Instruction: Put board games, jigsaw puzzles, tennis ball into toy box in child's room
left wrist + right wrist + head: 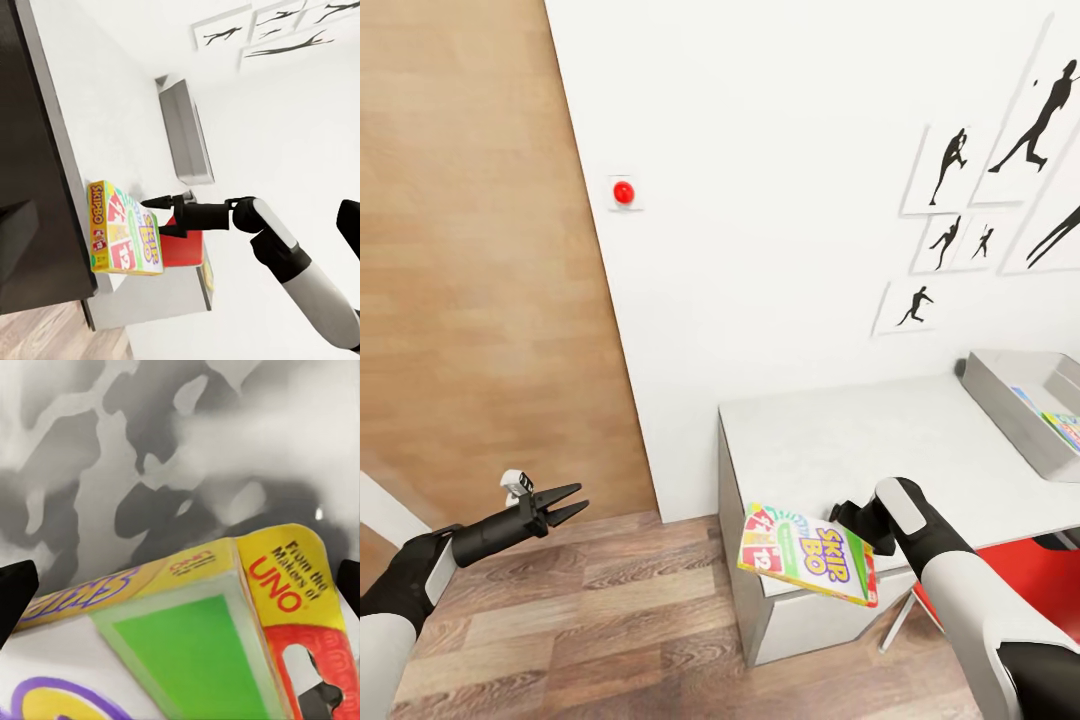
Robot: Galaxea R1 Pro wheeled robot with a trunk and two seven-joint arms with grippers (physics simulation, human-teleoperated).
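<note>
My right gripper (852,530) is shut on a yellow-green-orange board game (810,555) printed "Skip-Bo", held tilted just past the near left corner of the white table (830,430). The left wrist view shows that board game (124,236) side-on in the right gripper (160,216). In the right wrist view the box (210,637) sits between two black fingertips (15,592). The grey toy box (1025,405) stands at the table's far right with flat printed things inside; the same toy box (184,135) appears in the left wrist view. My left gripper (572,502) hangs open and empty over the wood floor, left of the table.
A red chair (1040,575) stands at the table's front right, under my right arm. A white wall with black silhouette pictures (960,170) rises behind the table. A wooden panel (480,260) stands to the left, with a red button (623,192) beside it.
</note>
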